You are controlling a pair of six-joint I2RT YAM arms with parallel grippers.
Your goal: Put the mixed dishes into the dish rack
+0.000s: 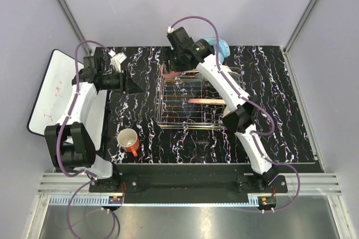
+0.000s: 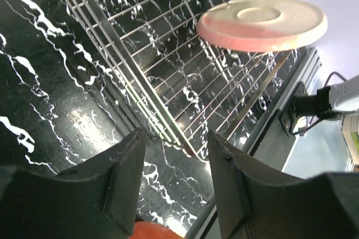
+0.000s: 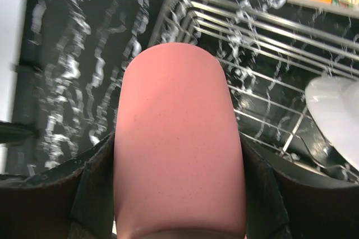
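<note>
right gripper (image 3: 179, 194) clamped on salmon-pink cup (image 3: 176, 138) | above dish rack (image 1: 185, 124) far-left corner | left gripper (image 2: 176, 160) part open, empty

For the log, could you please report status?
Right gripper shut on salmon-pink cup, near far-left corner of silver wire dish rack. Left gripper open, empty. Nothing blocking.

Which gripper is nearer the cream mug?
Left. The left gripper hangs beyond the cream mug; the right gripper, holding the salmon-pink cup, is at the dish rack's far corner.
</note>
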